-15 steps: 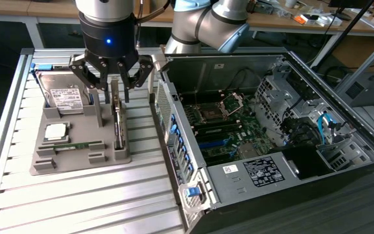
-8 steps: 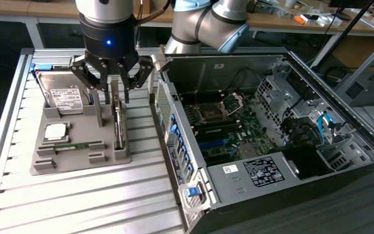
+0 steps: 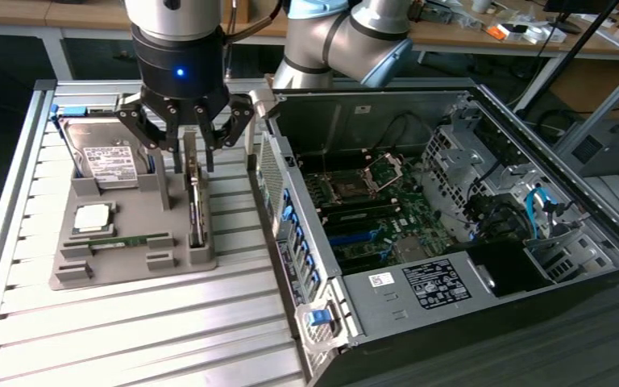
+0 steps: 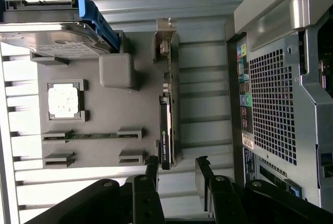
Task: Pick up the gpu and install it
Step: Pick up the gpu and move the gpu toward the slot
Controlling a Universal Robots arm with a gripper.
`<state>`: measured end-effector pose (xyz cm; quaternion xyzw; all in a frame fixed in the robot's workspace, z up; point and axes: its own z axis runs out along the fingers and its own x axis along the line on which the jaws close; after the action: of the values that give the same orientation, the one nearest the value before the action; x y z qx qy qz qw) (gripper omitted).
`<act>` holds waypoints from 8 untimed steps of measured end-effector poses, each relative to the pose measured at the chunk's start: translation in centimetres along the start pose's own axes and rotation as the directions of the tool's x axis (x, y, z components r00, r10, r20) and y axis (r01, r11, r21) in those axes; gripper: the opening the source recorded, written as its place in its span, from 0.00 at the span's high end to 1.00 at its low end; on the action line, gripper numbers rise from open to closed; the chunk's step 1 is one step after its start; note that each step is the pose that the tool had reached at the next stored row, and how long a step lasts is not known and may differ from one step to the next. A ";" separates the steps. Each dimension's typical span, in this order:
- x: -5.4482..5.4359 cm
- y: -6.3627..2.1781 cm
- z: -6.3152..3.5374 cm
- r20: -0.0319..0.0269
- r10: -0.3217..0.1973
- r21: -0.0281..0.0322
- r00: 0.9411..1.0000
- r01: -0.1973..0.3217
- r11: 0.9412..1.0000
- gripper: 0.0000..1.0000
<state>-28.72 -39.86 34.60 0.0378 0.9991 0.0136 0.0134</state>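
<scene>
Hovering with the tool partly open and gripping nothing, just above the upper end of the gpu. Finding the gpu standing on its long edge in a slot of the gray holder, along the side nearest the open computer case, all resting on the slatted table. Sharing the holder with a hard drive, a processor chip and a memory stick, each set apart from the card.

Judging from the wrist view, sitting closer to one of the fingers than to the other, so risking an uneven close: pushing the thin card sideways in its slot, or tilting it before both sides are bearing on it. Also risking a fingertip landing on the card's top edge instead of passing beside it. Gripping only near one end, likely inviting the card to swing or bind in the slot and drag the holder along.

Working with little room toward the exterior view's right, the case's perforated wall standing just beside the holder with only a narrow strip of table between. Having the hard drive and a raised holder block near on the other side. Having open room straight above.
</scene>
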 end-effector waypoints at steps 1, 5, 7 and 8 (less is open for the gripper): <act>0.0 0.00 0.05 0.000 0.000 0.000 1.000 0.000 1.000 0.58; 0.0 -0.01 0.17 0.000 0.000 0.000 1.000 0.000 1.000 0.58; 0.0 -0.01 0.23 0.000 0.000 0.000 1.000 0.000 1.000 0.58; 0.0 -0.01 0.25 0.000 0.000 0.000 1.000 0.000 1.000 0.58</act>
<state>-28.72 -39.87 34.35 0.0378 0.9991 0.0136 0.0134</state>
